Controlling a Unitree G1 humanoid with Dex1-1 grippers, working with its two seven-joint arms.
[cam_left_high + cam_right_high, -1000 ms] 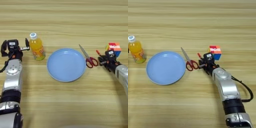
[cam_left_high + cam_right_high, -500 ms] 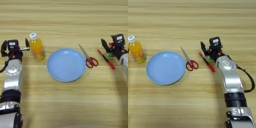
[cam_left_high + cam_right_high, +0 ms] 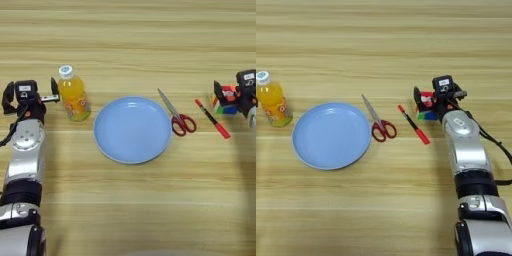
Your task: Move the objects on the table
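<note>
Broadly, a wide light-brown wooden worktop (image 3: 128,30) with horizontal plank grain, filling the whole view. At its middle, a round blue plate (image 3: 132,129), lying flat and bare. Down the left side, the silver left arm, ending in the left hand (image 3: 31,93) just left of the orange-drink bottle (image 3: 73,94); black fingers (image 3: 53,88) spread wide, one close beside the bottle, probably not touching, though hard to judge from above. Down the right side, the right arm, ending in the right hand (image 3: 437,99) at the multicoloured puzzle cube (image 3: 427,106); fingers held above the cube and opening wide, not gripping it, the cube resting on the worktop. Bottle upright, white cap on top, just left of the plate's rim and apart from it. Right of the plate, red-handled scissors (image 3: 177,116), closed, handles toward the near side and blades pointing away and to the left, the handles just beside the plate's right rim. Further right, a thin red pen (image 3: 212,118), lying slantwise between the scissors and the cube, its far end near the cube, apart from both.
</note>
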